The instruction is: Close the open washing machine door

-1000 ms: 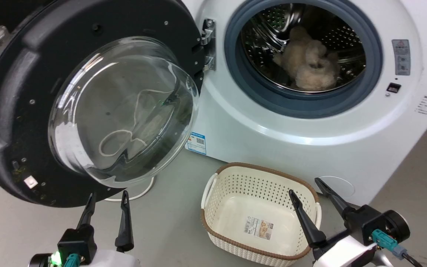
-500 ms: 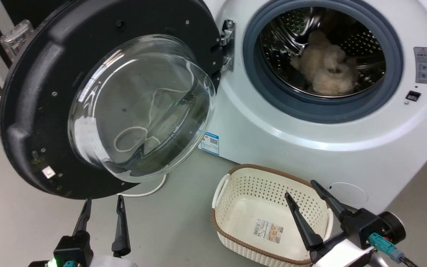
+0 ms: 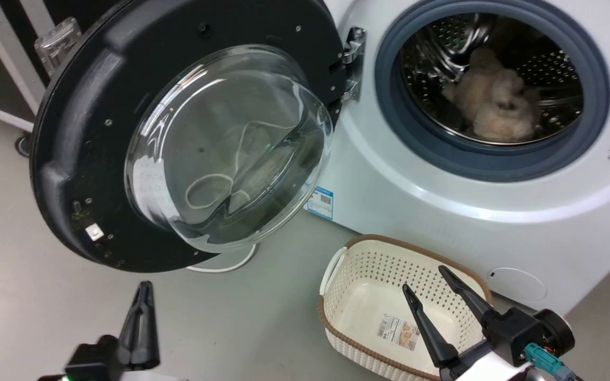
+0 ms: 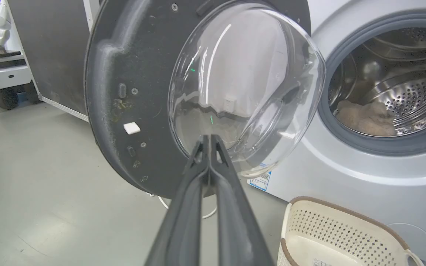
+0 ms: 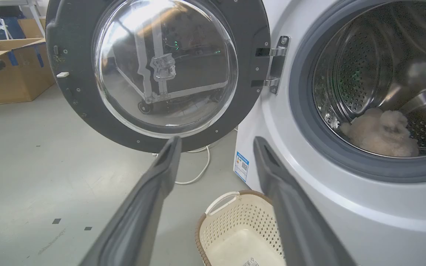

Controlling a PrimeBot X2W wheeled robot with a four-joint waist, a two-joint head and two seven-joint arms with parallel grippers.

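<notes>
Left gripper (image 4: 209, 141) has closed on nothing, right gripper (image 3: 423, 279) gapes empty; drum (image 3: 556, 55) holds beige fluff (image 3: 495, 103).

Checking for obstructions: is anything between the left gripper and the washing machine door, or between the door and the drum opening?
Nothing visible. Only open air separates the left gripper from the washing machine door. The basket sits on the floor, apparently below the door's swing; the plush lies inside the drum.

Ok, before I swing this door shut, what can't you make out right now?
Washing machine door: outer face turned away in all three views.
Washing machine: top cut off by the head view's upper edge.
Blue label: print too small, head view.
Left gripper: blurred in head view.
White cable: runs behind the door, head view.
</notes>
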